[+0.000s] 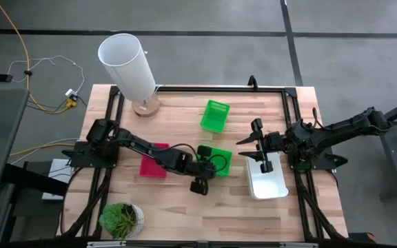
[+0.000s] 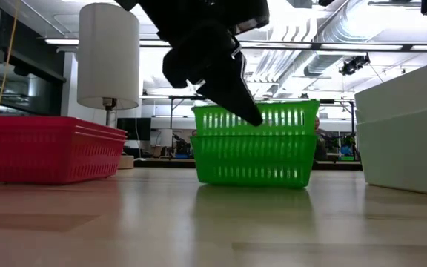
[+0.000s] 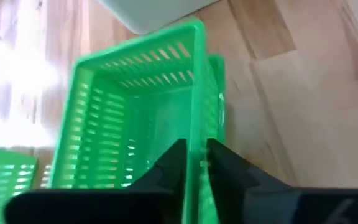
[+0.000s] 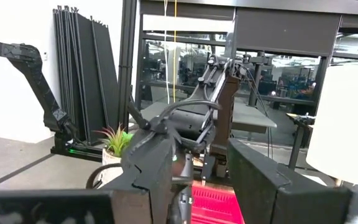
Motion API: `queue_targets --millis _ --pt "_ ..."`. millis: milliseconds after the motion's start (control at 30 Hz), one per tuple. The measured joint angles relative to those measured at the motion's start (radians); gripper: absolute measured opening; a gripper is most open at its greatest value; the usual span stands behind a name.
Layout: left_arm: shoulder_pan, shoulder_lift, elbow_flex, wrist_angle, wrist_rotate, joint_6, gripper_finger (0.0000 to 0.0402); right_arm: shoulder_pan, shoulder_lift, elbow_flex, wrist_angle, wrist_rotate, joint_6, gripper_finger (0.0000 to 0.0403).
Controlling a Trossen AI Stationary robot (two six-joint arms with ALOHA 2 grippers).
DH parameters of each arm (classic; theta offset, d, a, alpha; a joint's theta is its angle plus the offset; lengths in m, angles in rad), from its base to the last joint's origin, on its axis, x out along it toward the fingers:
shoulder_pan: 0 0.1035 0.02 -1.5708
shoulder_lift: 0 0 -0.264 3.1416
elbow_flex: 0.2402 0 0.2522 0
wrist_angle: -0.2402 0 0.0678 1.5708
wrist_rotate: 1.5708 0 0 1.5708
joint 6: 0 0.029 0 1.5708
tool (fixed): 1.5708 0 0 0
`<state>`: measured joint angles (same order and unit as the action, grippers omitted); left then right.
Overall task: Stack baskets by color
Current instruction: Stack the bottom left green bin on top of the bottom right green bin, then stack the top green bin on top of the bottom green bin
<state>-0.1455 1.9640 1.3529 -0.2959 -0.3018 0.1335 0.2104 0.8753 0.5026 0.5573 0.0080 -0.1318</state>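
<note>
The left pincer [image 3: 194, 163] is pinching the near rim of the upper green basket [image 1: 217, 160] — nested mid-surface, its long axis running left to right — while the right pincer [image 1: 259, 153] is hovering half-spread over the white baskets [image 1: 267, 182].

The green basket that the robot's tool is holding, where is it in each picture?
High view: green basket mid-table, at the left tool.
Low view: centre, top of a green stack.
Left wrist view: fills the middle, wall between the tool's fingers.
Right wrist view: not in it.
Shared landmark: the red baskets.
</note>
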Motion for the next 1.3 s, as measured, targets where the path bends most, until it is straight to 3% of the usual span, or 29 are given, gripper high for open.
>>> queue_targets --millis 200,467,600,800,1033,1300 --pt "0.008 -0.038 0.0 -0.02 0.015 0.03 0.0126 0.0 0.0 0.0 -0.002 0.0 0.0 0.0138" --pt "0.019 -0.226 -0.001 -0.085 0.014 0.053 0.0201 0.0 0.001 0.0 -0.018 0.0 0.0 0.0138" --pt "0.085 -0.265 -0.015 -0.022 0.031 0.085 0.0207 0.0 0.001 0.0 -0.014 0.0 0.0 0.0138" --pt "0.246 -0.199 -0.016 -0.021 0.076 0.083 0.0209 0.0 0.0 0.0 -0.007 0.0 0.0 0.0138" --pt "0.417 -0.103 -0.016 -0.038 0.265 0.08 0.0214 0.0 0.001 0.0 -0.011 0.0 0.0 0.0138" --pt "0.502 -0.037 -0.017 -0.065 0.261 0.147 0.0214 0.0 0.0 0.0 -0.015 0.0 0.0 0.0138"
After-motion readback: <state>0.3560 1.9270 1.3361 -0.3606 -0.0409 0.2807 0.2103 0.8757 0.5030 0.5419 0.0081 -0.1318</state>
